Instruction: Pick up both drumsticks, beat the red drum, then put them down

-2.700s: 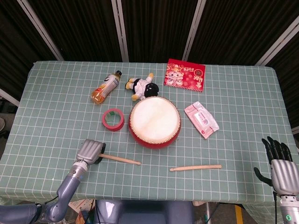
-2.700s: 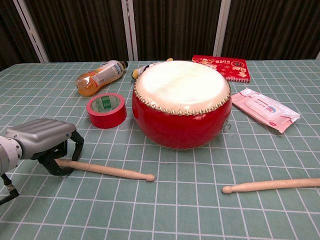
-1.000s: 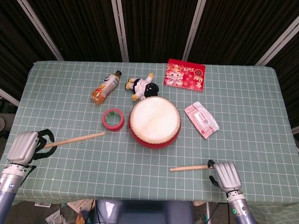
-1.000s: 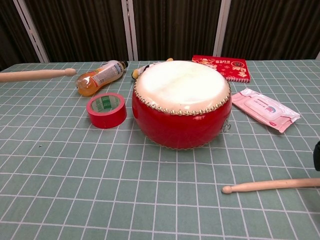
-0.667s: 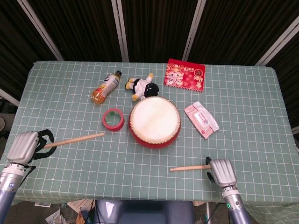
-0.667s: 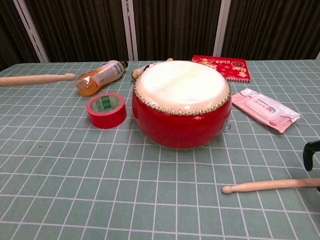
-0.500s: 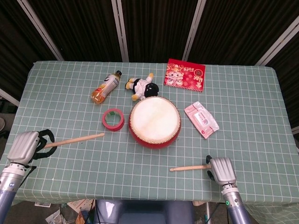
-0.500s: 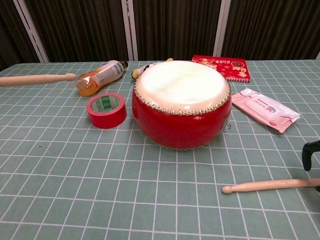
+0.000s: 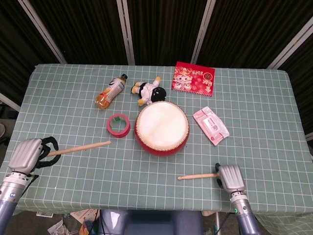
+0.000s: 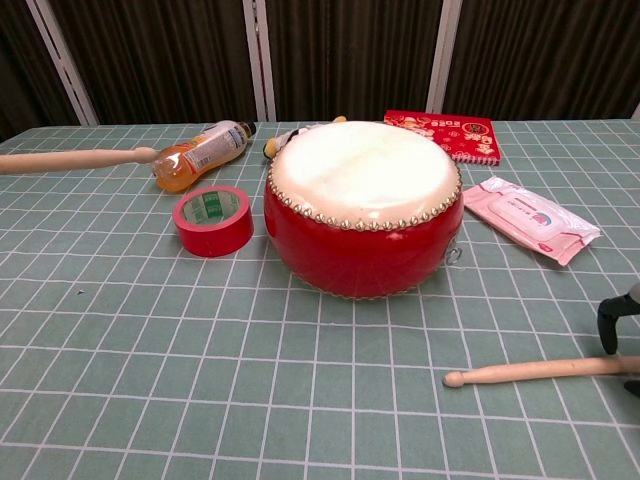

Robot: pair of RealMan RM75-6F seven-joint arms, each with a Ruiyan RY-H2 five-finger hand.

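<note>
The red drum (image 9: 162, 128) with its pale skin stands mid-table, also large in the chest view (image 10: 360, 210). My left hand (image 9: 28, 154) grips one drumstick (image 9: 80, 147) at its butt, held off the cloth with its tip toward the drum; that drumstick (image 10: 80, 158) shows at the chest view's left edge. The other drumstick (image 9: 198, 176) lies flat near the front edge. My right hand (image 9: 231, 177) covers its butt end, back up. In the chest view its dark fingers (image 10: 612, 318) curl down beside this drumstick (image 10: 540, 371); contact is unclear.
A red tape roll (image 9: 118, 125) lies left of the drum. A drink bottle (image 9: 110, 91), a plush toy (image 9: 148, 89) and a red booklet (image 9: 193, 79) lie behind it, a wipes pack (image 9: 211, 125) to its right. The green checked tablecloth (image 9: 254, 142) reaches far past my hands.
My right hand has edged left and forward over the lying drumstick's butt, and its fingers have come lower around it. The left hand and its drumstick have risen well off the cloth.
</note>
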